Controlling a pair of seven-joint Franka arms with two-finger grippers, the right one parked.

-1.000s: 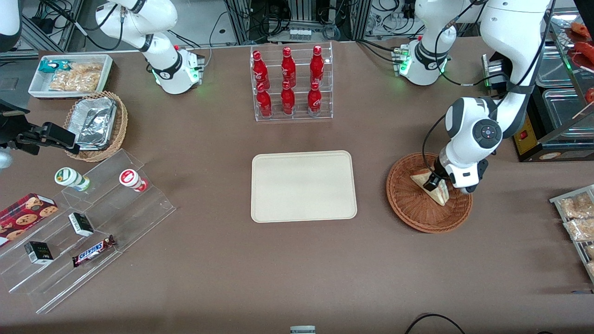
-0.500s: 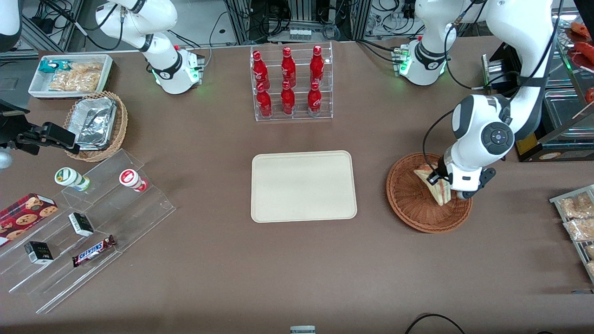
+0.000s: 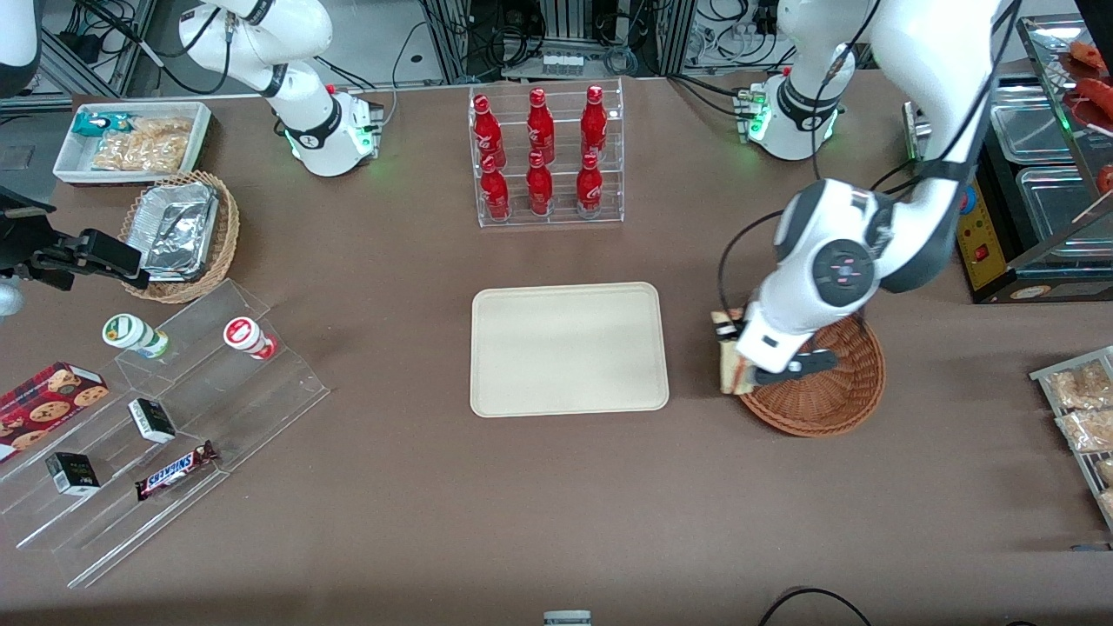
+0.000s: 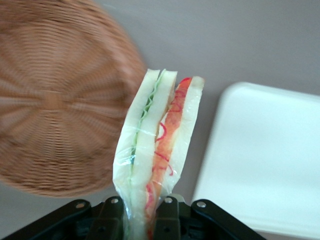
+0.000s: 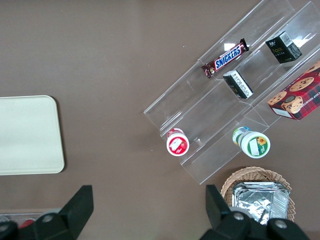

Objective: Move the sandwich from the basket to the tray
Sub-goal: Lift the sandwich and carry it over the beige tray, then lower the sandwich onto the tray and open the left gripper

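Brown worktop (image 3: 391, 522) carries the tray (image 3: 569, 348) and basket (image 3: 826, 391). The front and left wrist views show the gripper (image 4: 137, 215) clamped on the sandwich (image 4: 157, 150), lifted between basket and tray.

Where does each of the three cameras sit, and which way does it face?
Front view: high, facing both arms across the table; the gripper carries the sandwich at the basket edge nearest the tray.
Left wrist view: looks down past the fingers clamping the sandwich, over basket and tray.
Right wrist view: looks down on the acrylic shelf, with the parked fingers.
All views share the tray.
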